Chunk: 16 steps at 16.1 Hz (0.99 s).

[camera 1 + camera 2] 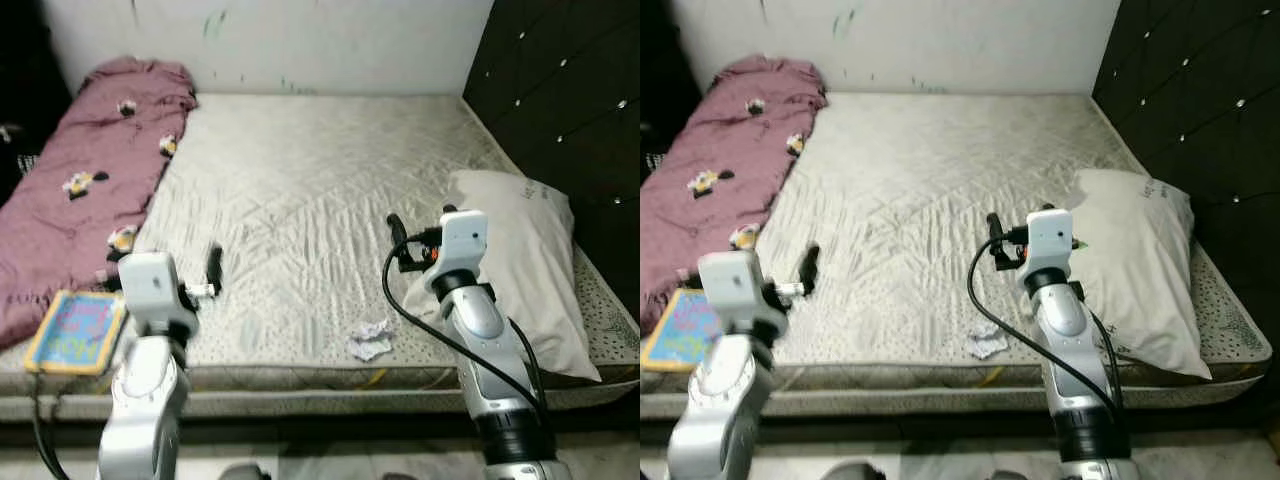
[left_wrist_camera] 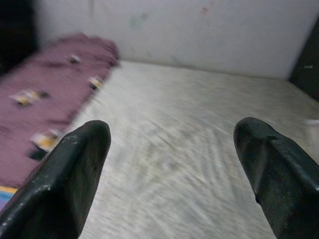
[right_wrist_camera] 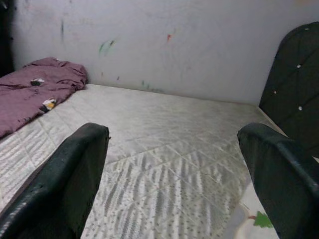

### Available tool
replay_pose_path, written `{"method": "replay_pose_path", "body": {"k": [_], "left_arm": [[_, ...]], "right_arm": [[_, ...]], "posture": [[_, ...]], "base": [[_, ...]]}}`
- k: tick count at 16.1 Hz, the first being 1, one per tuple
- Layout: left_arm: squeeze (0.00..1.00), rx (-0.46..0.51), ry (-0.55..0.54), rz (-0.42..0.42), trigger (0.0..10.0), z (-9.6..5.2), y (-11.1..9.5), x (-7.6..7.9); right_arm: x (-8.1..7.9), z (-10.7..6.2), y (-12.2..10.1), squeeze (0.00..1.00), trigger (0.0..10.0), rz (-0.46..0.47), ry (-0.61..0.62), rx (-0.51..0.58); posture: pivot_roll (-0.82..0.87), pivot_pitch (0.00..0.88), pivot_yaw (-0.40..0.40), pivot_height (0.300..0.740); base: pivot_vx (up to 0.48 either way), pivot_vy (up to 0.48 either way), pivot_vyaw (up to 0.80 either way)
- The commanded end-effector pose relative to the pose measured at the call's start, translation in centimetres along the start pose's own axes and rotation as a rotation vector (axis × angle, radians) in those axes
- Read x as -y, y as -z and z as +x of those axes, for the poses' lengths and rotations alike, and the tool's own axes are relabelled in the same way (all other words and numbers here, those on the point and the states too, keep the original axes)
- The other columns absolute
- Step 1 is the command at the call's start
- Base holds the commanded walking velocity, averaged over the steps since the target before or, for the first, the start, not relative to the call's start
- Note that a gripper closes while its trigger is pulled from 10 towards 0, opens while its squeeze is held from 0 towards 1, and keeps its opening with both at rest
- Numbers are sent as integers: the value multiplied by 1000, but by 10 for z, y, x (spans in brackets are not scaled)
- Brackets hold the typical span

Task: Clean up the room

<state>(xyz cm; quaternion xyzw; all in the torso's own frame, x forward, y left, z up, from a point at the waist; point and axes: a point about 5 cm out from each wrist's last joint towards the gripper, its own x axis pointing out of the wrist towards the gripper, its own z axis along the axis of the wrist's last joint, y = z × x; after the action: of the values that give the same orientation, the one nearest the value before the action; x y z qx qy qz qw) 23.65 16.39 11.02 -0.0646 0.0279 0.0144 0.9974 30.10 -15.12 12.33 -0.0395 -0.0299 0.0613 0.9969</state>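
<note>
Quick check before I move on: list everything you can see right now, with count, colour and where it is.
mattress: one, pale grey quilted, filling the middle of the scene.
blanket: one, mauve with small cartoon prints, bunched along the mattress's left side.
pillow: one, off-white, on the right side by the headboard.
headboard: one, black tufted, along the right edge.
crumpled paper: one small white clump, near the front edge of the mattress.
book: one, colourful with a yellow border, at the front left corner.
wall: white with small marks, behind the mattress.
left gripper: black fingers open, over the left front.
right gripper: black fingers open, beside the pillow.
</note>
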Motion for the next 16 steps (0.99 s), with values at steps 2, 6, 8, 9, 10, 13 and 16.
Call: {"method": "replay_pose_path", "body": {"k": [2,6,8,9,10,13,16], "left_arm": [[0,31,3,30,10000,0,-5,2],[0,62,21,35,10000,0,-9,2],[0,58,8,42,10000,0,-8,0],[0,58,4,40,10000,0,-8,0],[0,58,0,46,10000,1,-8,0],[0,57,0,50,10000,1,-7,1],[0,60,3,52,10000,2,-8,1]], "right_arm": [[5,-3,-2,0,10000,-9,27,7],[8,-5,4,0,10000,13,50,-23],[6,-5,3,0,10000,16,44,-19],[6,-5,3,0,10000,17,41,-18],[5,-4,3,0,10000,18,37,-17],[2,-4,2,0,10000,25,25,-14],[2,-3,1,0,10000,25,16,-11]], "posture": [[-2,13,3,740],[1,17,0,740],[1,17,0,740],[1,17,0,740],[1,17,0,740],[1,9,0,728],[3,9,-3,694]], "base": [[0,0,0],[0,0,0],[0,0,0],[0,0,0],[0,0,0],[0,0,0],[0,0,0]]}}
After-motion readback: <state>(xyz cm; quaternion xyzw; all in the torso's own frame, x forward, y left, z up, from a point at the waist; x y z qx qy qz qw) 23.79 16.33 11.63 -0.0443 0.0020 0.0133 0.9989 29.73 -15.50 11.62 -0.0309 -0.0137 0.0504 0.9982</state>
